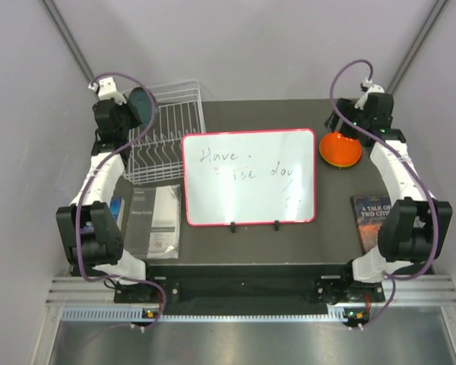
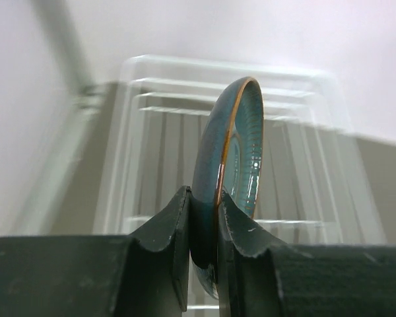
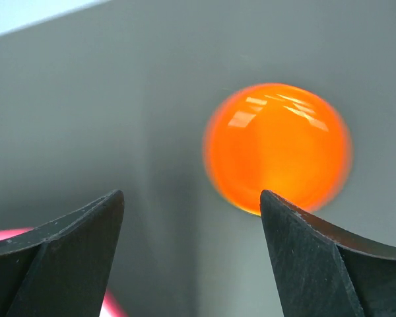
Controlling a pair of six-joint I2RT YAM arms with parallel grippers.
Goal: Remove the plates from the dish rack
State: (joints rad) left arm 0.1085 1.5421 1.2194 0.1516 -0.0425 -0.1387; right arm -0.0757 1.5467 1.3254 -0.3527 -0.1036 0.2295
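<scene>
My left gripper (image 2: 203, 205) is shut on the lower rim of a teal-blue plate (image 2: 234, 152), which stands on edge above the white wire dish rack (image 2: 303, 132). From the top camera that plate (image 1: 143, 106) hangs at the rack's (image 1: 171, 137) left side, in the left gripper (image 1: 134, 112). No other plates show in the rack. An orange plate (image 1: 340, 149) lies flat on the table at the far right. My right gripper (image 1: 343, 125) hovers over its far edge. In the right wrist view the right gripper (image 3: 191, 198) is open and empty, with the orange plate (image 3: 277, 146) below and beyond its right finger.
A pink-framed whiteboard (image 1: 249, 176) with writing lies in the middle of the table. A booklet (image 1: 156, 220) and a small blue item (image 1: 116, 209) lie at the near left. A dark book (image 1: 370, 217) lies at the near right.
</scene>
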